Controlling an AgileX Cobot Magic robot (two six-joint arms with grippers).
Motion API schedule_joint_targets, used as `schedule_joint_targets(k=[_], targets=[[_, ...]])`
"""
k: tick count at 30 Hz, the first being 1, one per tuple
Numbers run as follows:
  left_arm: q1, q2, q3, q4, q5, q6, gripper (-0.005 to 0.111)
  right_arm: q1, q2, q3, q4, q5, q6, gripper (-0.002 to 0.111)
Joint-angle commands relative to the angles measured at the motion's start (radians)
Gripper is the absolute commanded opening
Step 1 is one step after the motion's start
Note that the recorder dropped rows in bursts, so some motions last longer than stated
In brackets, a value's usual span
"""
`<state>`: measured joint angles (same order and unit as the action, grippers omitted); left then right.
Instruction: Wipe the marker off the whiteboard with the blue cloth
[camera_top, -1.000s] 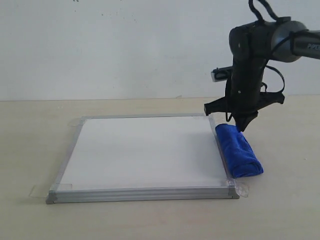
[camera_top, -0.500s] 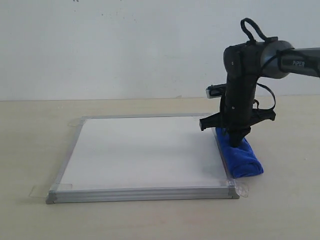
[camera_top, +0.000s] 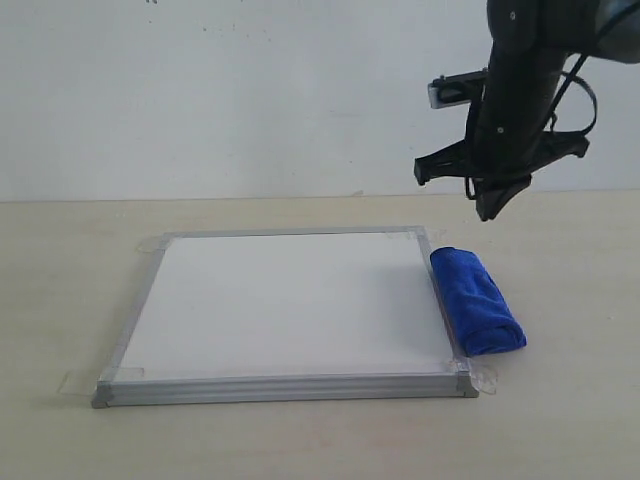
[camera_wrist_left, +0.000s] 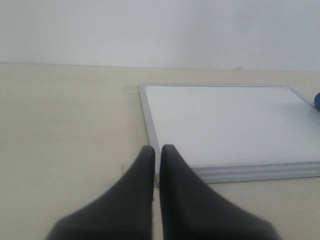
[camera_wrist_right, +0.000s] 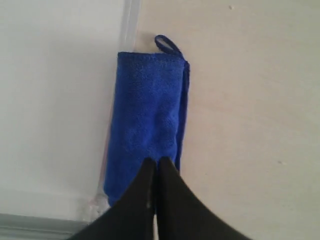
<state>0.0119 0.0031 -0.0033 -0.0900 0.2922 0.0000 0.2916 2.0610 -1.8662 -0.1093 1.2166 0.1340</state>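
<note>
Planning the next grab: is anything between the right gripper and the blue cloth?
Nothing visible. The right gripper hangs shut in open air above the cloth, which lies uncovered on the table beside the whiteboard.

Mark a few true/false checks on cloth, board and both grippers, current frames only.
1. The cloth lies on the table along the board's edge. True.
2. The right gripper grips the cloth. False: it is shut on nothing and hangs above the cloth.
3. Red lines show on the board. False: its surface looks blank in every view.
4. The left gripper is shut. True.
</note>
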Motion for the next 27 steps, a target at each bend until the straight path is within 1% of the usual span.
schedule_joint_targets(k=[1,5,6,8,9,16,22,25,27], targets=[[-0.002,-0.003,0.003,0.001,-0.003,0.0,0.004,-0.004,-0.123,0.113,-0.094,0.005,-0.003,0.0],[-0.002,-0.003,0.003,0.001,-0.003,0.0,0.004,-0.004,-0.251,0.282,-0.192,0.005,0.057,0.0],[-0.002,-0.003,0.003,0.001,-0.003,0.0,0.004,-0.004,-0.296,0.354,-0.221,0.005,0.08,0.0],[-0.002,-0.003,0.003,0.001,-0.003,0.0,0.004,-0.004,-0.368,0.438,-0.234,0.005,0.118,0.0],[-0.002,-0.003,0.003,0.001,-0.003,0.0,0.004,-0.004,-0.411,0.502,-0.236,-0.024,0.138,0.0],[-0.002,-0.003,0.003,0.001,-0.003,0.0,0.004,-0.004,-0.722,0.878,-0.236,-0.254,0.229,0.0],[-0.002,-0.003,0.003,0.001,-0.003,0.0,0.004,-0.004,-0.988,1.191,-0.158,-0.411,0.274,0.0],[-0.002,-0.003,0.003,0.001,-0.003,0.0,0.004,-0.004,-1.129,1.296,-0.127,-0.427,0.284,0.0],[-0.002,-0.003,0.003,0.001,-0.003,0.0,0.004,-0.004,-1.204,1.307,-0.113,-0.425,0.284,0.0]])
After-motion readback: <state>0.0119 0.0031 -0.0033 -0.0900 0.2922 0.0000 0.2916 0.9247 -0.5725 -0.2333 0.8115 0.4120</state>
